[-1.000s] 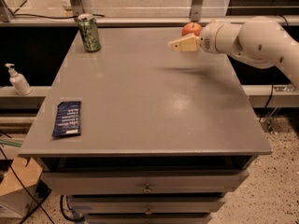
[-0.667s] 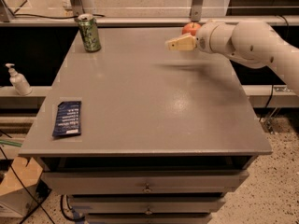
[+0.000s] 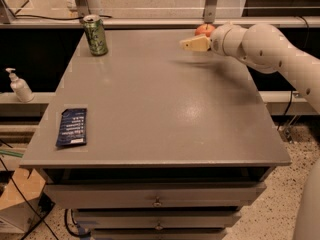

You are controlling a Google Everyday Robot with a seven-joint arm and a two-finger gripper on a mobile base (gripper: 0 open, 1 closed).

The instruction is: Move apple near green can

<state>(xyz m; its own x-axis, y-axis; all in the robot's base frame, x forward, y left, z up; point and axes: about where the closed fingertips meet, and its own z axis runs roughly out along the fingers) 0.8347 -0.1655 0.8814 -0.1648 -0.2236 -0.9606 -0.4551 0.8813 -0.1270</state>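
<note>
Gripper (image 3: 191, 44) is seen over the table's (image 3: 150, 114) back-right area, pointed left; open vs closed can't be told. Apple (image 3: 203, 29) is seen just behind it at the back edge, partly hidden by the wrist. Green can (image 3: 95, 35) is stood upright at the back-left corner, well apart from apple; pale markings not legible. Dark-blue packet (image 3: 72, 127) is laid flat near front-left, white txt unreadable.
</note>
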